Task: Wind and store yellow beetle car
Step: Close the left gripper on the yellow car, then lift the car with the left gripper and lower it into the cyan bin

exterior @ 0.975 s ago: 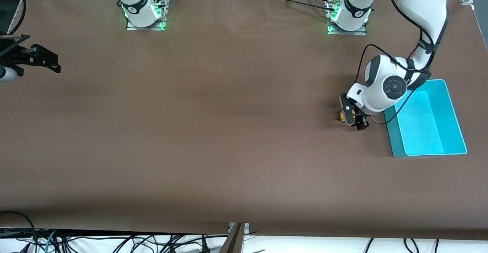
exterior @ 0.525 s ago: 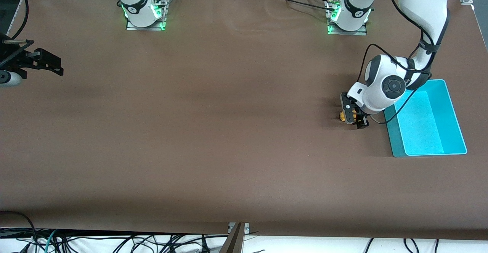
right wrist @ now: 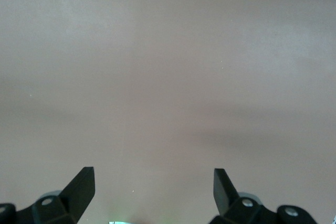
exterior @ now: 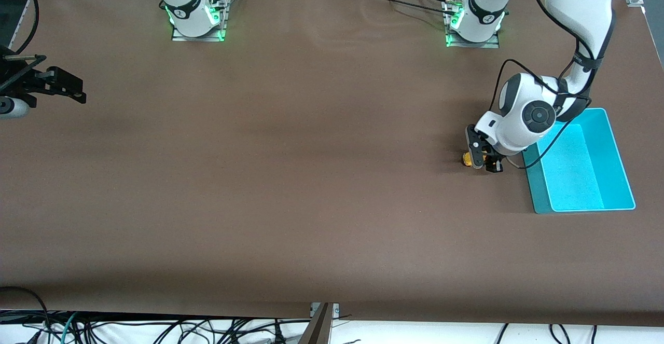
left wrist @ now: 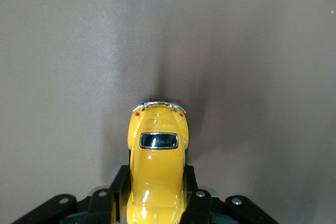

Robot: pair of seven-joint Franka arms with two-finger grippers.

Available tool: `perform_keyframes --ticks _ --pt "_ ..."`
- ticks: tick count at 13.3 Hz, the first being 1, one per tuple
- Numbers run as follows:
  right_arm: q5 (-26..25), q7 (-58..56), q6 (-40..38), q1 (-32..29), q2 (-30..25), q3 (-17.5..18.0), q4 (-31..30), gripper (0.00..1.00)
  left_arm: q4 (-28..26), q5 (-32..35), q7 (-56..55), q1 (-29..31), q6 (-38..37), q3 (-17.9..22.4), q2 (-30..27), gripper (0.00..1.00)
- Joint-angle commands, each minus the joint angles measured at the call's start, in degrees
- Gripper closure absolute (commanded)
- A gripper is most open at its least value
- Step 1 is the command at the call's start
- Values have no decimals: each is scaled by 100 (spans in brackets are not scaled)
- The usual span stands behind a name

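The brown table (exterior: 290,178) lay almost bare, which left a long open stretch for a wound car to be pulled back along. The turquoise bin (exterior: 620,157) sat at the left arm's end of the table, open side up and with nothing in it, placed within that arm's easy reach as the likely place to store the toy. The right arm waited at its own end of the table, and the right gripper (right wrist: 154,183) hung above bare table with its fingers spread wide and nothing between them, kept well apart from the work. The left arm bent down just beside the bin, and the left gripper (exterior: 482,158) was low at the table with its fingers (left wrist: 195,205) pressed against both flanks of the yellow beetle car (left wrist: 157,169). The grip took the car across its narrow body, probably so that the wheels stayed free to roll on the surface for winding. The car sat near the bin, on the side toward the right arm's end of the table, and its chrome bumper (left wrist: 159,103) pointed away from the wrist. Whether its wheels touched the table could not be told
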Motion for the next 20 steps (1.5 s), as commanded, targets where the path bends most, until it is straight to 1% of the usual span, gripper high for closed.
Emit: perform_keyframes --ticks 1,5,7,8,9,12,15,17,20 --pt "-31 11 51 -41 -66 58 -86 0 331 140 65 31 -890 -21 -403 78" --pt "-31 3 51 -32 -66 67 -78 0 1657 97 74 40 -2928 -12 -404 78" --pt "-31 3 51 -32 -66 67 -78 0 2151 96 91 48 -3615 23 -351 78" --pt "-31 3 51 -32 -66 67 -78 0 2266 140 117 83 -3766 32 -351 78" --pt "-31 3 51 -32 -66 67 -78 0 2328 149 292 153 -3837 41 -342 78" --pt "-40 11 51 -32 -66 67 -78 0 2355 149 950 688 -3829 49 -307 78" --pt "-40 12 51 -32 -66 67 -78 0 2311 88 1750 1321 -3803 41 -140 78" --pt "-49 11 51 -32 -66 67 -78 0 2302 88 2050 1629 -3742 41 9 78" --pt "-58 11 51 -32 -66 67 -78 0 2267 96 2410 1981 -3312 41 202 78"
